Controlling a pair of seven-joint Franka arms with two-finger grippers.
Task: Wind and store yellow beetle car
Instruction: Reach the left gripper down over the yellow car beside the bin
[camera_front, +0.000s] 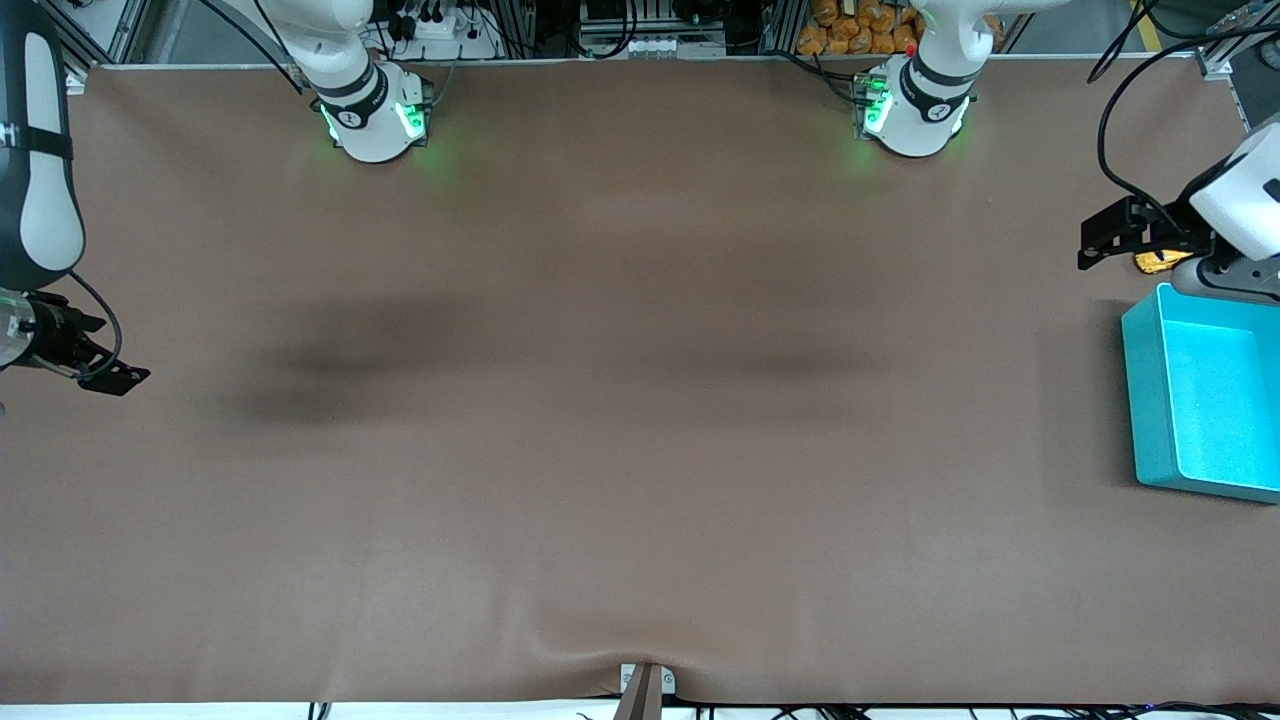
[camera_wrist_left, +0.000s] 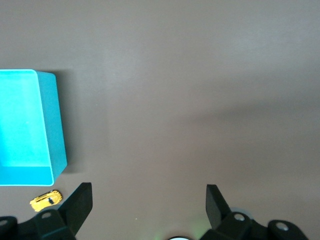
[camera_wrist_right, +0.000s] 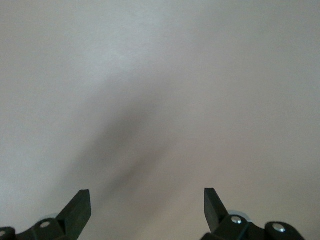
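With your left gripper (camera_wrist_left: 149, 205) spread wide and empty above the table, and the right gripper (camera_wrist_right: 147, 207) likewise gaping and waiting, centre over the yellow beetle car (camera_wrist_left: 46, 200) just beside the teal bin (camera_wrist_left: 57, 130) before you descend

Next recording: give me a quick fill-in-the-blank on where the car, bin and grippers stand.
1. The yellow beetle car lies on the table beside the ____ bin.
2. The inside of the bin holds ____.
3. Both the left gripper and the right gripper are ____.

Missing words: teal; nothing; open
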